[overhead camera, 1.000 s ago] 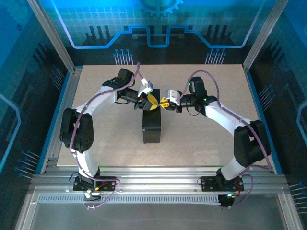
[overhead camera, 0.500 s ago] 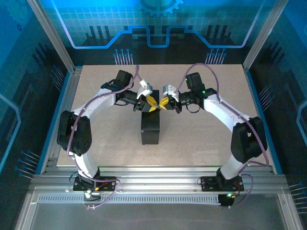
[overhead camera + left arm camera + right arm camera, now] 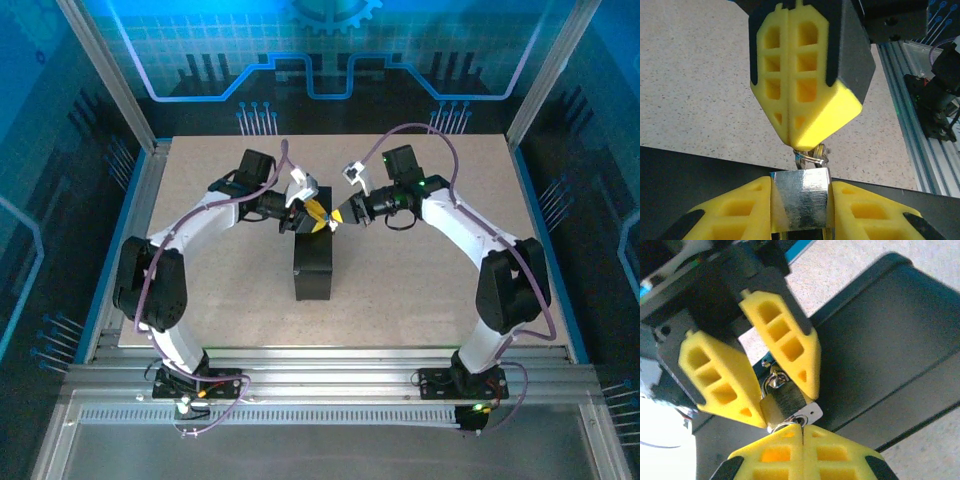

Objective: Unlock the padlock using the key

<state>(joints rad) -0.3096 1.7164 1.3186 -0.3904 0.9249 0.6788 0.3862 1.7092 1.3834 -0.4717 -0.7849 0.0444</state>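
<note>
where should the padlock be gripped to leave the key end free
Pinch the padlock across the flat sides of its silver body, coming from the end away from the key ring, as the left fingers do. Those faces are flat and parallel, and the keyed end is left facing the right gripper.

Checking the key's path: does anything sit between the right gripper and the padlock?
Nothing visible. The right gripper, shut on the key, sits right at the padlock, which the left gripper clamps.
</note>
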